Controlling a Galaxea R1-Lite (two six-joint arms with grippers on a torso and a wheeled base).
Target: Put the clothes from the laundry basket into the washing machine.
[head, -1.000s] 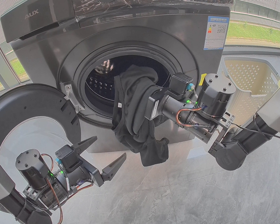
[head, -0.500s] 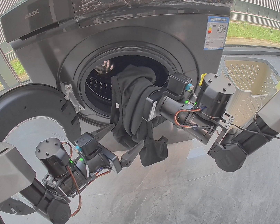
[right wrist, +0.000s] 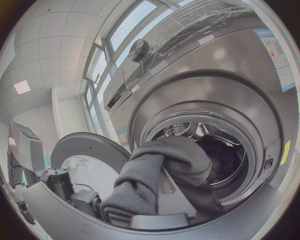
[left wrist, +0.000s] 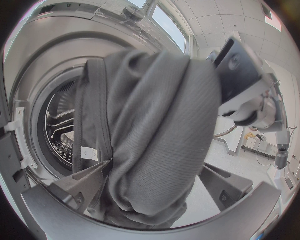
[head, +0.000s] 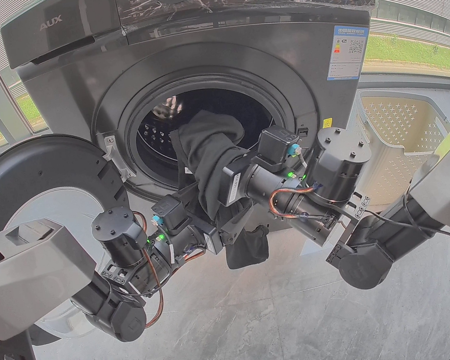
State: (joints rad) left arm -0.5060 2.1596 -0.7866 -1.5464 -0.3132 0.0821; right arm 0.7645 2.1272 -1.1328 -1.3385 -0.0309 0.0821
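Plainly the dark garment (head: 205, 141) is only halfway home. Its upper bulk sits at the mouth of the drum (head: 235, 103), bunched over the right gripper (right wrist: 154, 184), while a loose tail (head: 247, 248) hangs down outside, below the rim and above the floor. The right gripper looks clenched on the cloth, fingers mostly buried in the folds. That would explain why the garment rides high and forward: it is being carried in from the front.

The left gripper (head: 224, 206) sits lower with its jaws spread wide, one finger (left wrist: 84, 179) on either side of the hanging cloth and nothing pinched. I'd guess it is placed there to gather the tail, so it does not snag on the rim.

Around them, the washing machine (head: 82, 93) has its door (head: 28, 181) swung fully open to the robot's left, out of both arms' way. The cream laundry basket (head: 403, 132) stands just to the machine's right.
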